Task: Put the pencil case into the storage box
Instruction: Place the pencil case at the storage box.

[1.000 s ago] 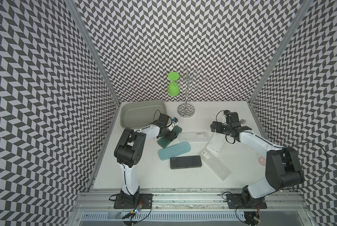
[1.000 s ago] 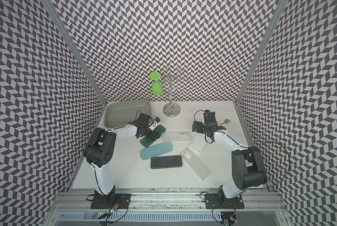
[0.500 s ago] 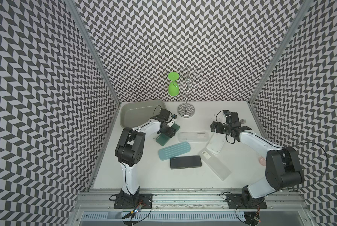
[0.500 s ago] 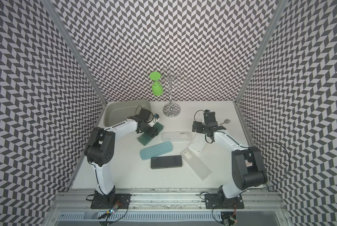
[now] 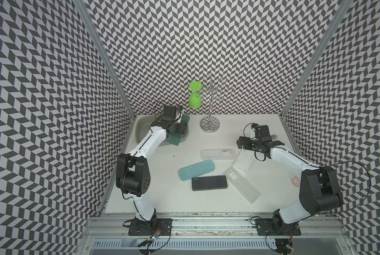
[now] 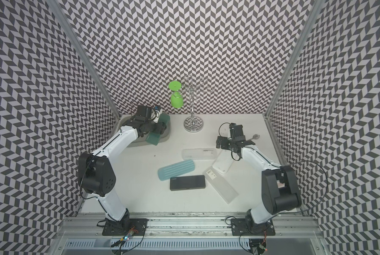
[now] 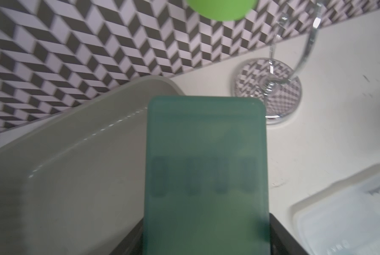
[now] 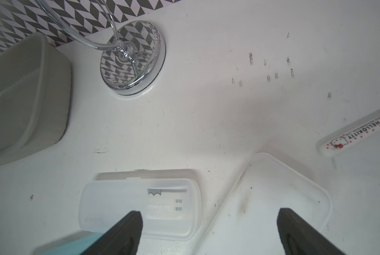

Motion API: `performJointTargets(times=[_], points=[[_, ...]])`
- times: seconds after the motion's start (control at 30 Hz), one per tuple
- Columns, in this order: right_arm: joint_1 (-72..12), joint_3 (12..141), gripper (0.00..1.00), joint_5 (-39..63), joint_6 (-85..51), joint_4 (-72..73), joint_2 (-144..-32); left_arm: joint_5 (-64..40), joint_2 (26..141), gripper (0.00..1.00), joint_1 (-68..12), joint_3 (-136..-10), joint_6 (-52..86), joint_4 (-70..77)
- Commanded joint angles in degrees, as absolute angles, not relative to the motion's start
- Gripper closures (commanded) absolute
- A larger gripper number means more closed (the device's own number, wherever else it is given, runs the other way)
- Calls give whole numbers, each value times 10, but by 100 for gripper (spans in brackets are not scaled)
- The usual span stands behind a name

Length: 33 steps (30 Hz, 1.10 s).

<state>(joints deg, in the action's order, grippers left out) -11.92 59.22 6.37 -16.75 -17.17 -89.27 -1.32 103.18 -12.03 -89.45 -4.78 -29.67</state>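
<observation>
I saw the left gripper point(image 5: 178, 129) clamped on the pencil case point(image 7: 206, 167). The case was a flat, translucent teal-green slab with rounded corners, and dim darker oblongs showed through it. It hung tilted above the storage box point(image 7: 74, 172), with its lower end out past the tub's rim in both top views. The right gripper point(image 8: 209, 220) had its fingers spread wide above a frosted clear case point(image 8: 140, 198), holding nothing.

The left arm point(image 5: 149, 142) covers much of the storage box point(image 5: 141, 129) in both top views. In the left wrist view the blurry green pencil case point(image 7: 206, 176) hides the tips of the left pincer point(image 5: 180, 129).
</observation>
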Motion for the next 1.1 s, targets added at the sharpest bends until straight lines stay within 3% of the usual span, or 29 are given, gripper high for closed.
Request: performJointTargets(times=[0.0, 0.27, 0.77, 0.87, 0.93, 1.07], points=[[-120, 605, 0, 77, -173, -162, -893, 43, 1068, 42, -79, -922, -23, -256], [-120, 568, 0, 79, -175, -164, -879, 54, 1177, 42, 10, -977, 8, -189], [-121, 491, 1, 83, -182, -143, -852, 86, 1305, 38, 75, -1049, -61, -156], [-121, 488, 1, 84, -177, -142, -854, 114, 1302, 27, 80, -1045, -55, -156], [-121, 491, 0, 86, -173, -145, -856, 130, 1291, 1, 79, -1035, -53, -153], [-120, 496, 0, 87, -168, -146, -857, 152, 1248, 0, 75, -987, -39, -119]])
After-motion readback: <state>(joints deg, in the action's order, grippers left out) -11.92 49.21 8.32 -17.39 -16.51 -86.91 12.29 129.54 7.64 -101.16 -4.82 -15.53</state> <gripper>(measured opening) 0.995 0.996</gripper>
